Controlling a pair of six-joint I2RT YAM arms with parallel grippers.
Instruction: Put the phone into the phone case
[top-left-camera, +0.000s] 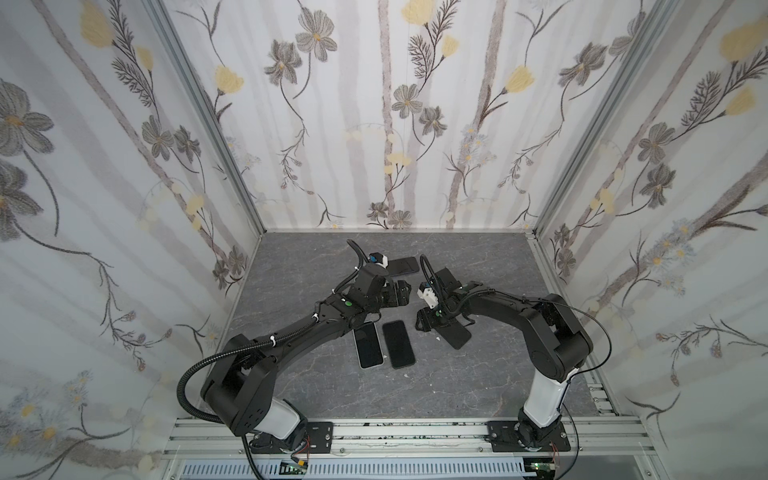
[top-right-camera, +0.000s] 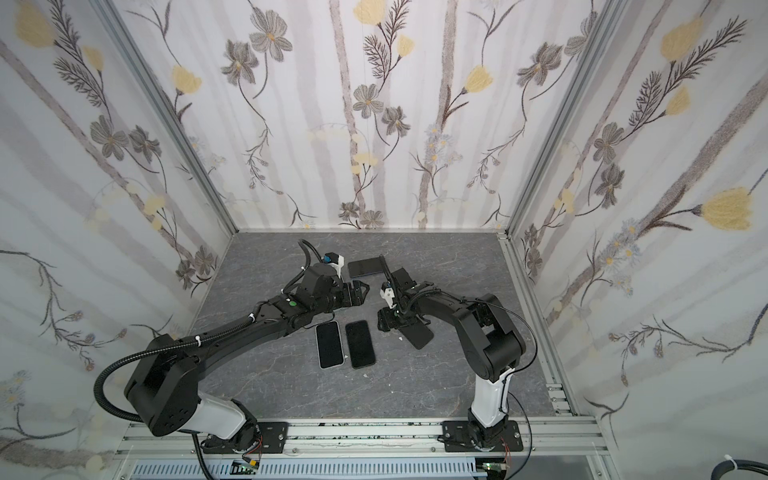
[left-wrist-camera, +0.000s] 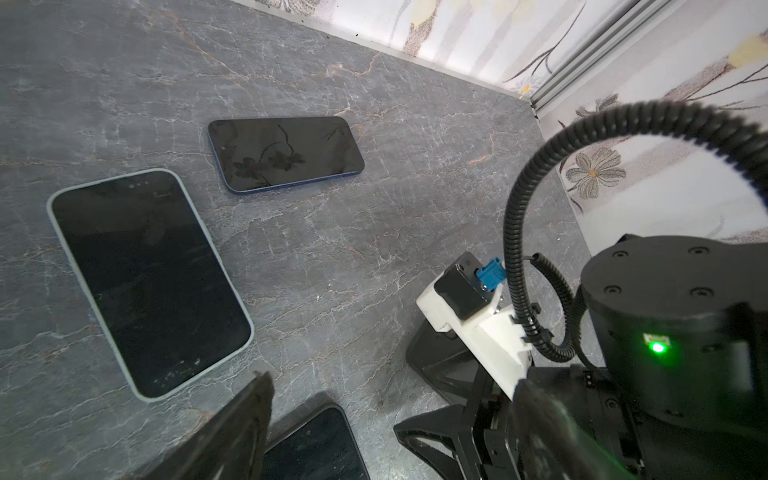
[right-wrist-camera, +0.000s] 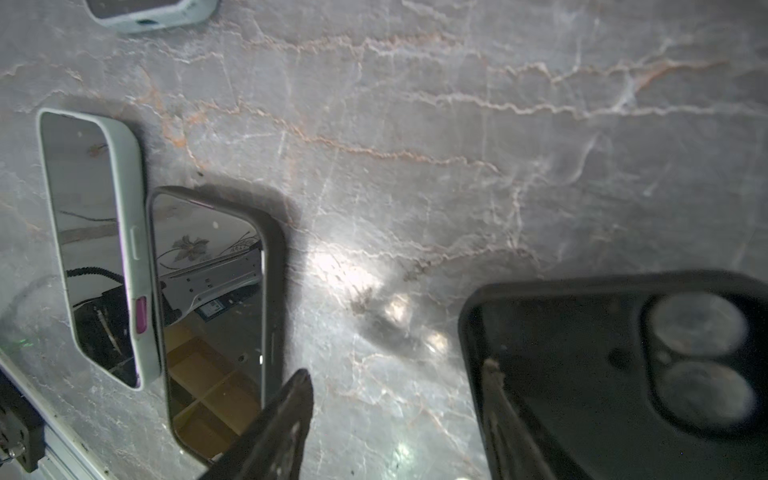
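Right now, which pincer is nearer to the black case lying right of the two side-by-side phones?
Right. The right pincer hovers at the black case, one fingertip over its edge. The left pincer is apart from it, across the middle.

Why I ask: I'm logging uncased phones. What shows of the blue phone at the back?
The blue phone is a slim slab with rounded corners, a blue frame and a dark glossy screen mirroring the floral wallpaper. It wears no case, lies flat and face up on the grey marbled table, touching nothing else.
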